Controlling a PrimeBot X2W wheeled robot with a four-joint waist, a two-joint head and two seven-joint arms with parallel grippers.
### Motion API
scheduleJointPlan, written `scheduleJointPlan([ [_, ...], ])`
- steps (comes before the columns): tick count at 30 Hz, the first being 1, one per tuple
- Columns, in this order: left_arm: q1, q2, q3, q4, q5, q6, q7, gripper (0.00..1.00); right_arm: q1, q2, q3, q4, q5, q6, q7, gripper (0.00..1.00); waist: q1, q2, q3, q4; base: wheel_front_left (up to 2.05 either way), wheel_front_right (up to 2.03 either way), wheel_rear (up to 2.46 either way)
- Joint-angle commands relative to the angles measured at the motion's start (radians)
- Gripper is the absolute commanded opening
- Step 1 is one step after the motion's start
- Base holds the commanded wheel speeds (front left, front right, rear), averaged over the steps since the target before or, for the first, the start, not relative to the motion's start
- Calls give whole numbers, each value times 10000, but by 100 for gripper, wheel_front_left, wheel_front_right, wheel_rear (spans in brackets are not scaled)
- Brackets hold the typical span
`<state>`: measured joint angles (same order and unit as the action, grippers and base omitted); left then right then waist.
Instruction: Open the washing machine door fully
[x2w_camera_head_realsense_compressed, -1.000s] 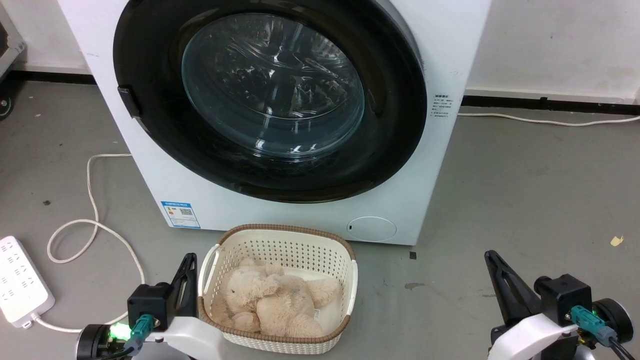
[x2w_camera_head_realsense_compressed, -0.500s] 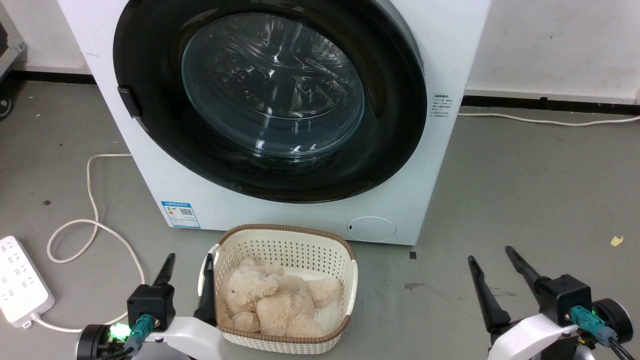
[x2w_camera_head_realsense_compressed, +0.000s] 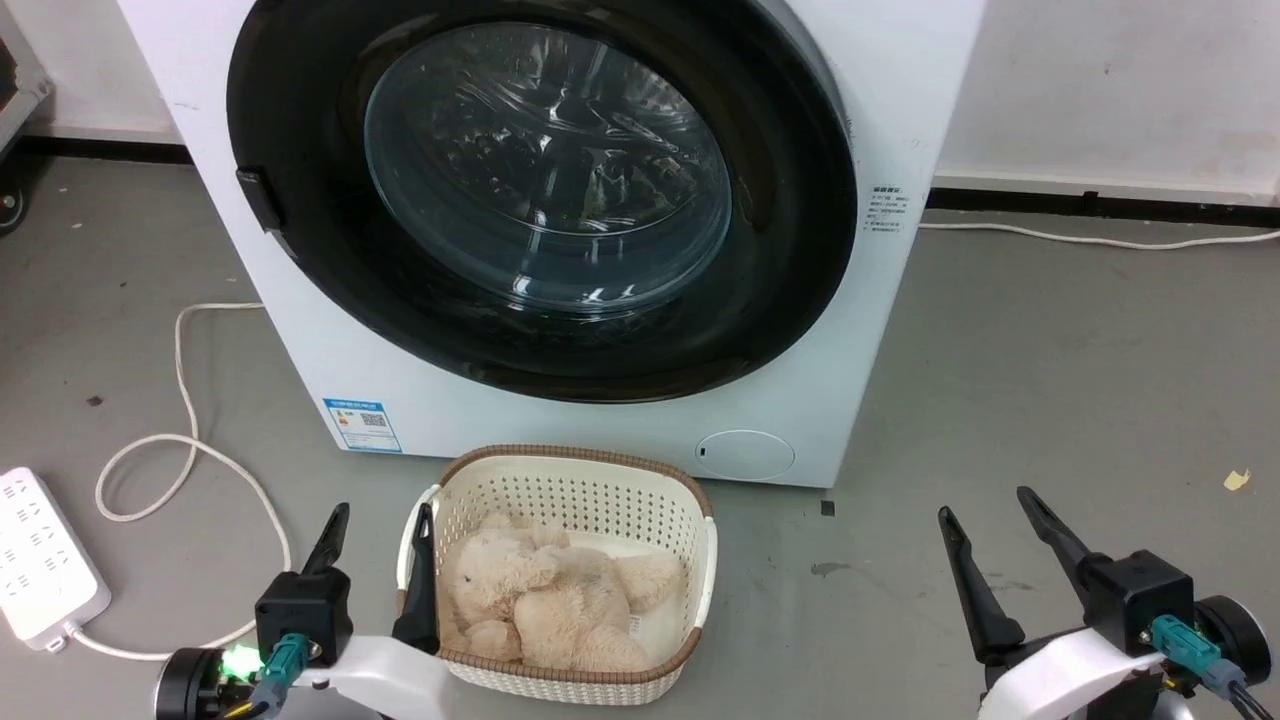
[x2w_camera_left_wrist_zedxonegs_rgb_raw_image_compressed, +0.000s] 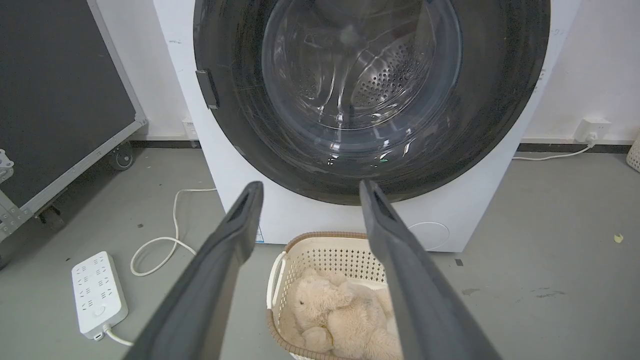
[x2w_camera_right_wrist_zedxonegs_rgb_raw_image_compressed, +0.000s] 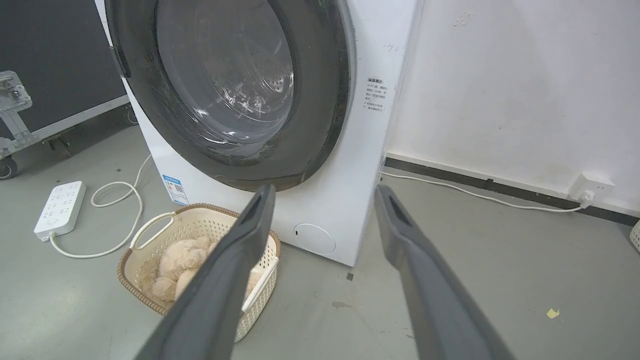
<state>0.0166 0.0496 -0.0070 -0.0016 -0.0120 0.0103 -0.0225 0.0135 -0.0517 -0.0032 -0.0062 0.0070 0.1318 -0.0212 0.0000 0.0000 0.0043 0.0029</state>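
The washing machine door is a glossy black disc with a clear glass bowl in its middle, lying flat against the white machine's front. Its small black handle tab sits on the left rim. Both grippers are held up high above the floor, well short of the door. My left gripper is open beside the basket, with nothing between its fingers. My right gripper is open and holds nothing, at the lower right. In the left wrist view the door and tab lie beyond my open left gripper. The right wrist view has the door up left of my open right gripper.
A cream basket holding a beige plush toy stands on the floor right before the machine. A white power strip and its looping cord lie at the left. A black wheeled case stands left of the machine. A small round white flap sits low down.
Both grippers went from shut to open between one second and half a second ago. Since then only the camera has shifted slightly.
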Motion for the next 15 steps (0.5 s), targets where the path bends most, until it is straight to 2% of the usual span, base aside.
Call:
scheduleJointPlan([
  [1,78,3,-7,-26,-51,55,-118,100,52,4,-22,-49,41,-1,-132,100,0,0,25,11,0,0,0],
  [15,-108,3,-74,-157,-142,72,-411,100,-500,-243,2,-80,221,-3,-374,100,0,0,559,205,0,0,0],
])
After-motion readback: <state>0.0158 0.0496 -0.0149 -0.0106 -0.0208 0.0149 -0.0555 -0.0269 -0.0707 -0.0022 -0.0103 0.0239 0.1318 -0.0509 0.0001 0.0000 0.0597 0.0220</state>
